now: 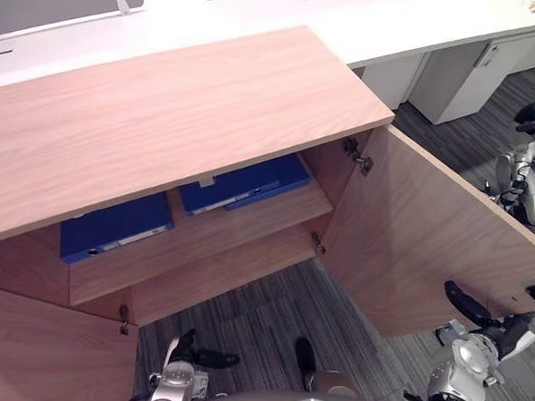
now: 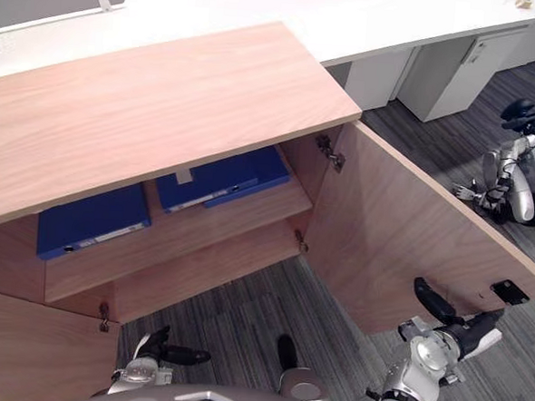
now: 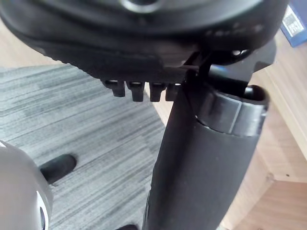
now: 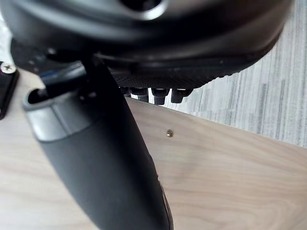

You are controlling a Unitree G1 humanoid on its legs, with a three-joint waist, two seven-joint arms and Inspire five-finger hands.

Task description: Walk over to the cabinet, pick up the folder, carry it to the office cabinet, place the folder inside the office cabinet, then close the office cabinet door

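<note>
A low wooden cabinet (image 1: 164, 112) with a broad light-brown top stands with both doors swung open. On its upper wooden shelf (image 1: 248, 228) lie three things, flat and side by side: one blue folder (image 1: 116, 228) in the cabinet's left half and two overlapping blue folders (image 1: 246, 186) in its right half, just under the top's front edge. The space below the shelf shows nothing.

The cabinet's right door (image 1: 420, 237) stands out over the grey striped carpet (image 1: 261, 314). The right hand (image 1: 500, 328) hovers at that door's outer end, fingers loose and straight, holding nothing; whether it touches the wood I cannot tell. The left hand (image 1: 205, 355) hangs low before the cabinet's left door (image 1: 40, 350), also relaxed and holding nothing. All the folders lie well apart from either hand.
</note>
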